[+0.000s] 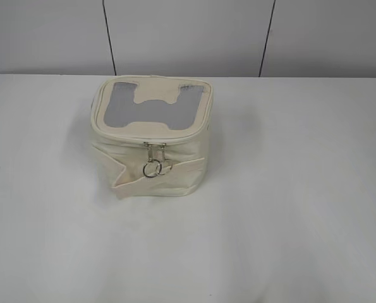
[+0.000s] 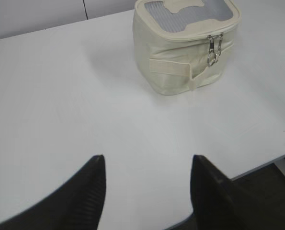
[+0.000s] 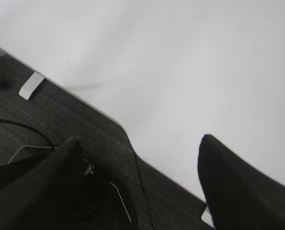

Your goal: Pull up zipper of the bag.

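The bag (image 1: 151,136) is a small boxy cream bag with a cream top and a grey H-shaped mesh patch. It stands upright on the white table (image 1: 289,208), left of the middle. The zipper (image 1: 155,159) shows as two silver pulls with round rings hanging side by side on the bag's front face. In the left wrist view the bag (image 2: 185,45) is far ahead at the top right, with the zipper pulls (image 2: 214,48) on its front face. My left gripper (image 2: 147,158) is open and empty over bare table. My right gripper (image 3: 140,139) is open and empty over the table's edge.
A grey wall with two dark vertical seams (image 1: 110,38) runs behind the table. The right wrist view shows dark carpet (image 3: 61,115) and a thin cable below the table edge. No arm shows in the exterior view.
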### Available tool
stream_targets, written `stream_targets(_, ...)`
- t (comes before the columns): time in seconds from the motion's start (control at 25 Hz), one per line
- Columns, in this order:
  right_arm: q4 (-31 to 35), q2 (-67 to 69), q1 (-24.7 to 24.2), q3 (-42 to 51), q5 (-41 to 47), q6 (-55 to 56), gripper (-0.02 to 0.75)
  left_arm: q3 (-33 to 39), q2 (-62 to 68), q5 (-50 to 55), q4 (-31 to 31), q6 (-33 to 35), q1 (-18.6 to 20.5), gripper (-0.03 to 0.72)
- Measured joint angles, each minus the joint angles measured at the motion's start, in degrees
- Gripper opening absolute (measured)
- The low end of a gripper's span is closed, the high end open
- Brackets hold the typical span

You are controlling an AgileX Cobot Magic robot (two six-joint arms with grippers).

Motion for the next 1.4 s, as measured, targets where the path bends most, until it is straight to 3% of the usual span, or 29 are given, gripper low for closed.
stream_targets(0.28, -0.3, -6.0, 0.0, 1.0, -1.6, 0.0, 0.580, 2.4, -0.1, -6.0, -0.6, -0.7, 0.0, 0.419)
stream_targets(0.76, -0.3, -6.5, -0.7, 1.0, -1.7, 0.1, 0.547, 2.5, -0.1, -6.5, -1.0, -0.7, 0.2, 0.349)
stream_targets(0.88, -0.3, -6.6, -6.5, 1.0, -1.7, 0.1, 0.545, 2.5, -0.1, -6.6, -1.0, -0.7, 3.5, 0.329)
stream_targets(1.12, -0.3, -8.8, -22.7, 1.0, -1.8, 0.1, 0.543, 2.5, -0.1, -6.6, -1.0, -0.7, 16.1, 0.281)
stream_targets(1.4, -0.1, -14.0, -25.8, 1.0, -1.8, 0.1, 0.540, 2.6, -0.1, -6.6, -1.0, -0.7, 17.6, 0.247)
